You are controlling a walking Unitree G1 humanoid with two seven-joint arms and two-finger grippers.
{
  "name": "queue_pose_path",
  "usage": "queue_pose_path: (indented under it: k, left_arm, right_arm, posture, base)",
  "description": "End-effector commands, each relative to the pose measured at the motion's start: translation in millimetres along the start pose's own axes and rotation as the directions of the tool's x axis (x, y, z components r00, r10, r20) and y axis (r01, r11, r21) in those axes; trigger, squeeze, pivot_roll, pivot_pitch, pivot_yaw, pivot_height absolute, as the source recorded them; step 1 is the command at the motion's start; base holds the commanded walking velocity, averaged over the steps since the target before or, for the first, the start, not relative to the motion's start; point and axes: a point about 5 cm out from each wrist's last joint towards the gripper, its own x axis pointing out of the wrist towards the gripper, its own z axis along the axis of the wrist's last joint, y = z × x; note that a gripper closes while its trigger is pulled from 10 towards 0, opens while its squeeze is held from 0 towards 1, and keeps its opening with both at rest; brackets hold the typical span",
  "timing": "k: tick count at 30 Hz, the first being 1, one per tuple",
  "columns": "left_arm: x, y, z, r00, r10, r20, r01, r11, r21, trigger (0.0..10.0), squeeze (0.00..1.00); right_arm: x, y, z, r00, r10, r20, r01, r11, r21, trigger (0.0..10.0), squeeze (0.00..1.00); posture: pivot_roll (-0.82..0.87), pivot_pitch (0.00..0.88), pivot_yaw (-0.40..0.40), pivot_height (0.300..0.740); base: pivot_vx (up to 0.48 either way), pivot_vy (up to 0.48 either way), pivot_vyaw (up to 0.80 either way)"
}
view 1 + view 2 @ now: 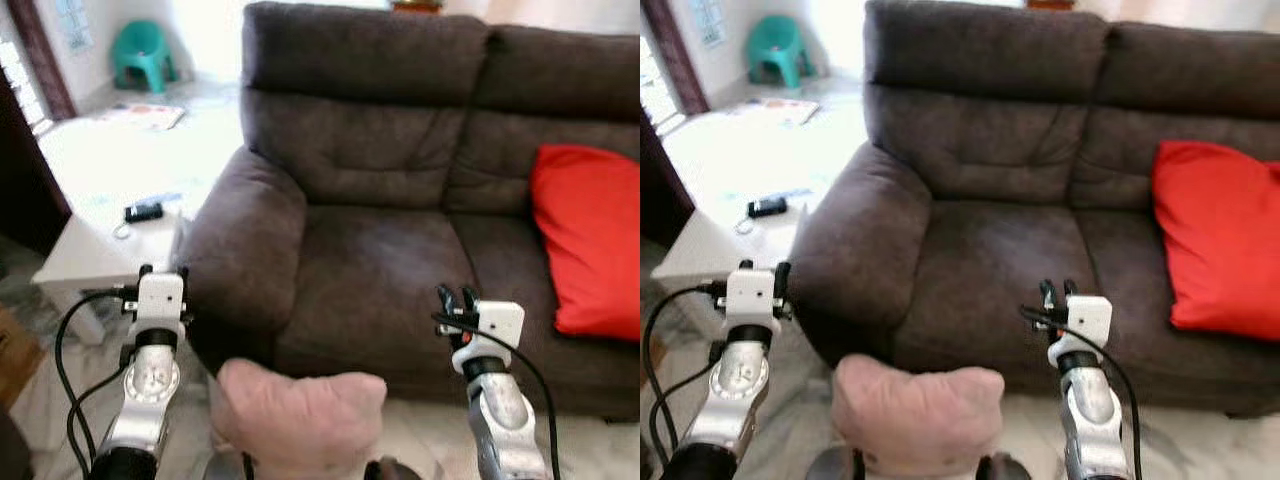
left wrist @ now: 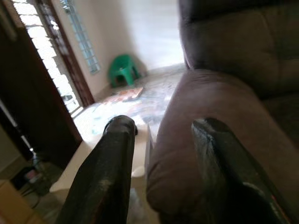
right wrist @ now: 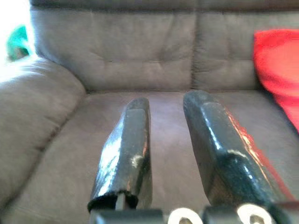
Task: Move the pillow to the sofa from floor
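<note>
- Pink pillow [image 1: 300,415], soft and plump with a rounded corner, sits low between the two arms, below and behind both pairs of fingers, short of the sofa [image 1: 400,200].
- Head views: the sofa's brown, suede-like seat lies ahead of the right gripper [image 1: 457,300]; a smooth red cushion [image 1: 590,240] leans to its right. A white side table [image 1: 100,200] stands beyond the left gripper [image 1: 160,272].
- Left wrist view: black fingers [image 2: 107,177] parted wide, padded armrest ahead.
- Right wrist view: glossy fingers [image 3: 126,154] narrowly apart, holding nothing.
</note>
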Motion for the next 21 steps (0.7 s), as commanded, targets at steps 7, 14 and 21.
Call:
queue_pose_path:
  k: [7, 14, 21]
  left_arm:
    - [-3.4, 2.6, -7.2, 0.999, 0.012, -0.037, -0.012, 1.0, -0.004, 10.0, 0.0]
    - [-4.0, 1.7, -8.1, 0.999, 0.006, -0.04, -0.006, 1.0, -0.004, 10.0, 0.0]
    - [-3.5, -1.1, -8.4, 0.999, -0.011, -0.042, 0.01, 1.0, -0.008, 10.0, 0.0]
  right_arm:
    - [6.7, 4.2, 6.1, 1.0, 0.018, 0.016, -0.018, 1.0, 0.002, 10.0, 0.0]
    - [6.5, 5.3, 5.6, 1.0, 0.024, 0.015, -0.024, 1.0, 0.003, 10.0, 0.0]
    - [9.4, 7.9, 5.8, 0.999, 0.034, -0.002, -0.034, 0.999, 0.008, 10.0, 0.0]
  posture:
    - [0.03, 0.0, -0.064, 0.639]
    - [0.03, 0.0, -0.062, 0.639]
    - [0.03, 0.0, -0.06, 0.639]
  base:
    - [0.0, 0.0, 0.0]
    - [0.0, 0.0, 0.0]
    - [0.0, 0.0, 0.0]
